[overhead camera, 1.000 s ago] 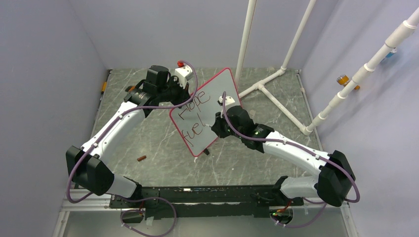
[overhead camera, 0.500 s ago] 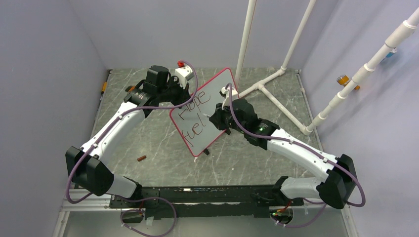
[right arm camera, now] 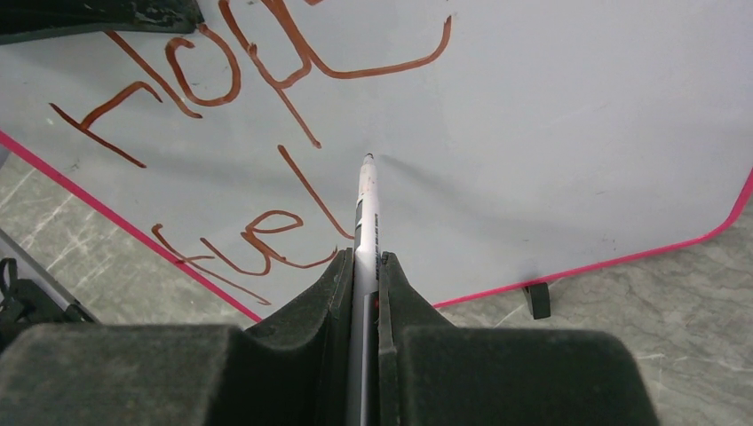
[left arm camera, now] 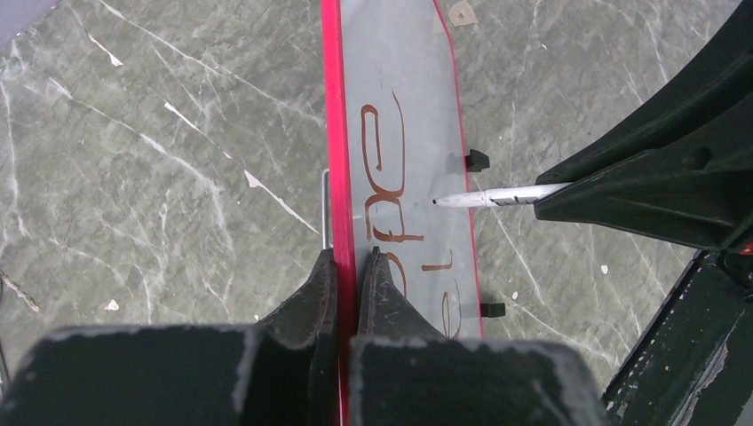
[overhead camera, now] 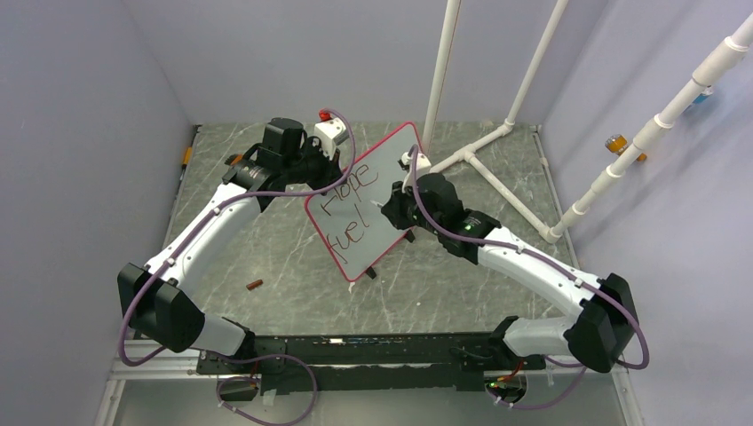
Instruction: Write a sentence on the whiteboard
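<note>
The whiteboard (overhead camera: 382, 169) stands tilted on the table, pink-framed, and my left gripper (overhead camera: 329, 174) is shut on its upper left edge. In the left wrist view the fingers pinch the pink frame (left arm camera: 348, 257). The sentence (right arm camera: 257, 98) reads "Hope" above "fuel" in red-brown strokes. My right gripper (right arm camera: 366, 257) is shut on a white marker (right arm camera: 367, 209). The marker's tip sits at the board surface just right of the "l" in "fuel". From the top view my right gripper (overhead camera: 389, 209) is in front of the board's middle.
A small brown cap (overhead camera: 254, 285) lies on the marble table near the left arm. A white pipe frame (overhead camera: 493, 169) runs behind and right of the board. The board's black feet (right arm camera: 535, 299) rest on the table.
My right arm has shifted up and toward the far side along the board, carrying the marker from the bottom of the "l". The board and left arm have stayed still.
</note>
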Action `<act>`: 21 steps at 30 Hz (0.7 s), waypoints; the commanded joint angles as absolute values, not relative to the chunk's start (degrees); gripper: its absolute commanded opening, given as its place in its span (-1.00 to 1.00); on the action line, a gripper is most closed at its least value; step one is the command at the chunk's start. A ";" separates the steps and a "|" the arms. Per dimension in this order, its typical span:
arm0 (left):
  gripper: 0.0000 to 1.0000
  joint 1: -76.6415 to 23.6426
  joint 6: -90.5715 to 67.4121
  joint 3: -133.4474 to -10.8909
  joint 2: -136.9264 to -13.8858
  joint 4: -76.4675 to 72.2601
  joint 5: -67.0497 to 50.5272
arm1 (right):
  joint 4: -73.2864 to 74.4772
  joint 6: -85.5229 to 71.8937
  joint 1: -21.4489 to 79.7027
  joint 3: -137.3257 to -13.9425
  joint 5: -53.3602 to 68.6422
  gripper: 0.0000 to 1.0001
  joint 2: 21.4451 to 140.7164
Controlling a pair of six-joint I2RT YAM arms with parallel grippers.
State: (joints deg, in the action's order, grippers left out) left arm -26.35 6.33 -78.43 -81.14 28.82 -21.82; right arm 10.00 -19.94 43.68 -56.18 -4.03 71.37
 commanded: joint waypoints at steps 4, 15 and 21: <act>-1.00 -26.58 12.48 -77.51 -79.89 31.07 -18.72 | 6.13 -19.88 43.56 -56.37 -2.99 -1.00 73.82; -1.00 -26.53 12.48 -77.65 -80.11 31.20 -18.80 | 3.18 -19.57 43.59 -53.64 2.88 -1.00 74.25; -1.00 -26.58 12.49 -77.63 -80.23 31.07 -18.86 | 2.60 -20.14 43.59 -52.07 3.69 -1.00 74.33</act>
